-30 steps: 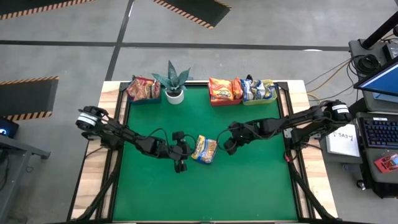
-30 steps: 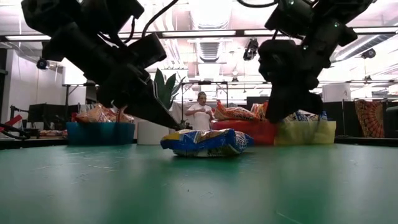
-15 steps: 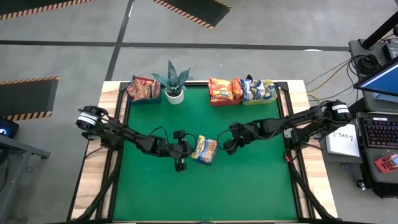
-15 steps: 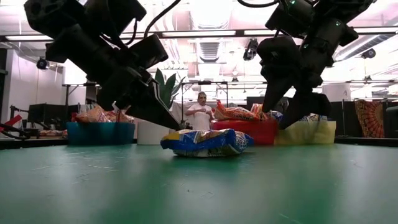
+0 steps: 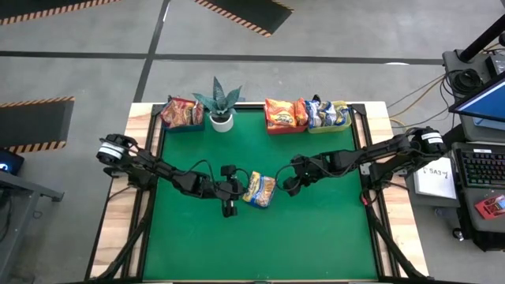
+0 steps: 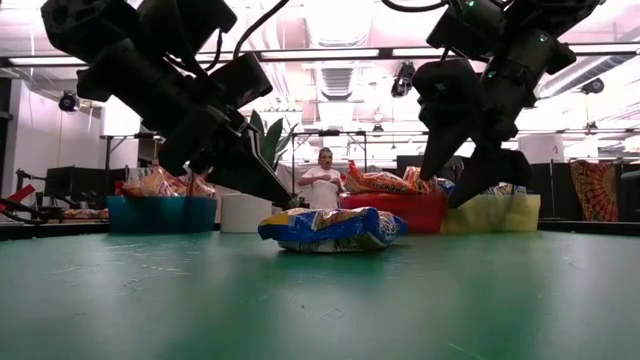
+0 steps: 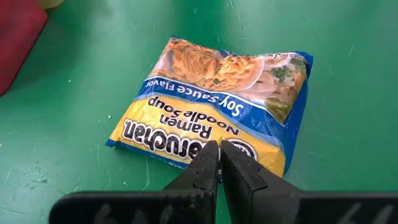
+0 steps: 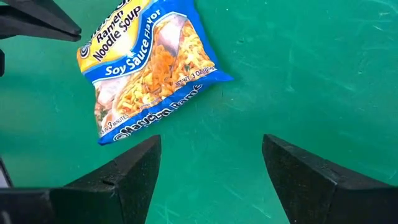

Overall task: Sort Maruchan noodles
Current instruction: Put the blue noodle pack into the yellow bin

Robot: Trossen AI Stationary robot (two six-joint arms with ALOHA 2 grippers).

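With the blue-and-yellow plastic noodle packet (image 5: 259,189) lying flat mid-counter, well short of the yellow-green plastic bin (image 5: 331,115), the right hand (image 8: 211,168), fingers spread, should straddle its near edge squarely, while the left hand (image 7: 219,163), pressed together, steadies the opposite edge.

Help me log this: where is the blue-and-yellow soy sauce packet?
In the high view, the soy sauce packet lies flat mid-table on the green mat, between the left gripper and right gripper.
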